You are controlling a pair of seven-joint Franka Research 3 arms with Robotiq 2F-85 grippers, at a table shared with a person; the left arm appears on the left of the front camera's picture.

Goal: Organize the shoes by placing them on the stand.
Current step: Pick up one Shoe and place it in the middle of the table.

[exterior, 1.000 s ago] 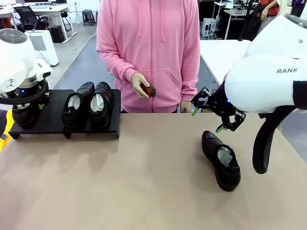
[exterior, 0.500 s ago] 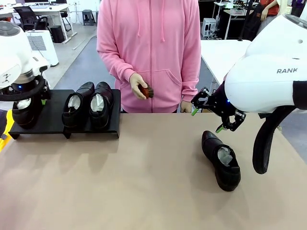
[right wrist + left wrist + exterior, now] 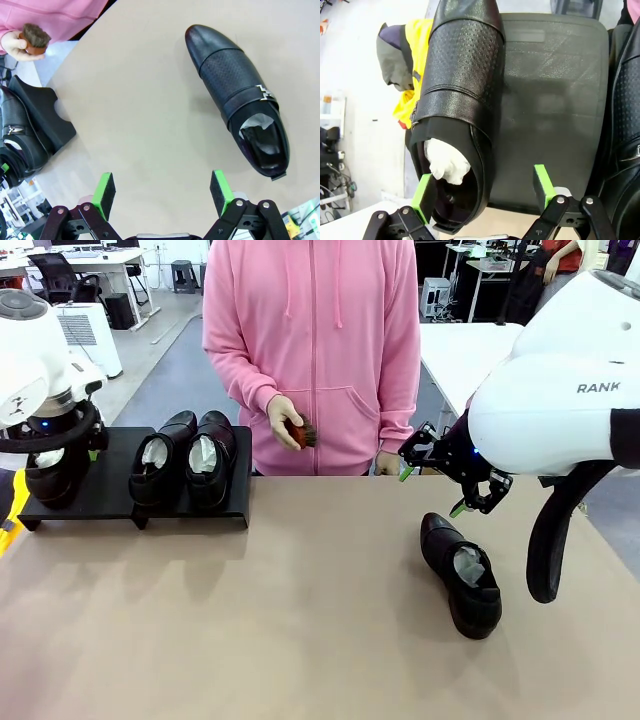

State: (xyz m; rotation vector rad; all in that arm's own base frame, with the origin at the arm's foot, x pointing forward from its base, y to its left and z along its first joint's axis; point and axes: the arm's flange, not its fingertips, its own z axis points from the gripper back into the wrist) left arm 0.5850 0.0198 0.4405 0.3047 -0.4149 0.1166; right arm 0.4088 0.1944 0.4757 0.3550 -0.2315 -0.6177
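Four shoes total, counted across the front view: three up on the stand [image 3: 118, 495] at the table's far left, one loose on the table [image 3: 300, 620] off to the right. Pair sitting side by side near the stand's right end [image 3: 185, 458], third shoe [image 3: 50, 478] at its left end, mostly tucked under the left arm.

Left wrist view fills in what the front hides there: third shoe [image 3: 457, 105] lying flat on the stand [image 3: 555, 100], white paper stuffed in the opening, left claw [image 3: 482, 192] spread wide with the heel between the green pads, one pad right at the heel's edge, other pad clear over bare stand. Touching or not, can't tell.

Right wrist view gives the top-down on the loose shoe [image 3: 237, 95]: buckle strap, textured vamp, paper inside, well apart from the right claw [image 3: 162, 192], which hangs wide open over bare table. Same right claw [image 3: 450, 480] visible from the front, above and behind the loose shoe [image 3: 460, 575].

One brown brush [image 3: 303, 432], held in the person's hand [image 3: 285, 420] in front of the pink hoodie.
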